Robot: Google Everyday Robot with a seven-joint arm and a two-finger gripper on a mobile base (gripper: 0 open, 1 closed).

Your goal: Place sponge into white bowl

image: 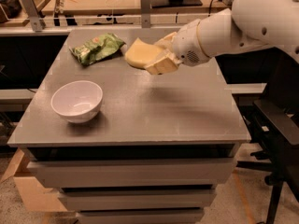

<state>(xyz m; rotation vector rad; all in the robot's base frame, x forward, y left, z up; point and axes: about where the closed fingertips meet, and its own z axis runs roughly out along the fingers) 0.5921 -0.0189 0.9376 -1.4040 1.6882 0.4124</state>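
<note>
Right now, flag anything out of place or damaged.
Nothing stands out. The gripper holds the sponge above the table; the white bowl stands upright and empty; the green snack bag lies near the far-left corner.

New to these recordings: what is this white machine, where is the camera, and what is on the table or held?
The white machine is a robot arm. Its tip is a yellowish two-finger gripper, shut on a pale yellow sponge held in the air above the grey table. One camera looks down at the table from its front side; its mounting is unknown. On the table sit a green snack bag, far left, and an empty white bowl, near left, apart from the sponge.
</note>
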